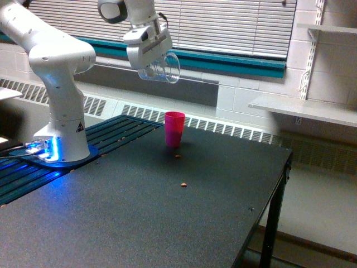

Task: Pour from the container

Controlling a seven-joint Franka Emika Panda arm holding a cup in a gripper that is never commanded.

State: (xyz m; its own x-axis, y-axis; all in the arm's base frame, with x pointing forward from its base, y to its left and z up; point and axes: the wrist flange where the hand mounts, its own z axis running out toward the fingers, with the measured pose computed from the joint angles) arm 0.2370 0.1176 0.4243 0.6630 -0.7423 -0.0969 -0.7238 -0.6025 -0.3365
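Observation:
The container (163, 68), a small clear plastic cup, is held high in my gripper (149, 62), which is shut on it. It lies tipped on its side with the mouth facing the exterior view's right, and it looks empty. A pink cup (174, 129) stands upright on the black table (139, 212), well below the container and slightly to the exterior view's right of it.
Two small brown bits lie on the table, one (178, 156) at the pink cup's foot and one (183, 184) nearer the front. The arm's white base (61, 128) stands at the exterior view's left with a blue light. A table edge runs down the right side.

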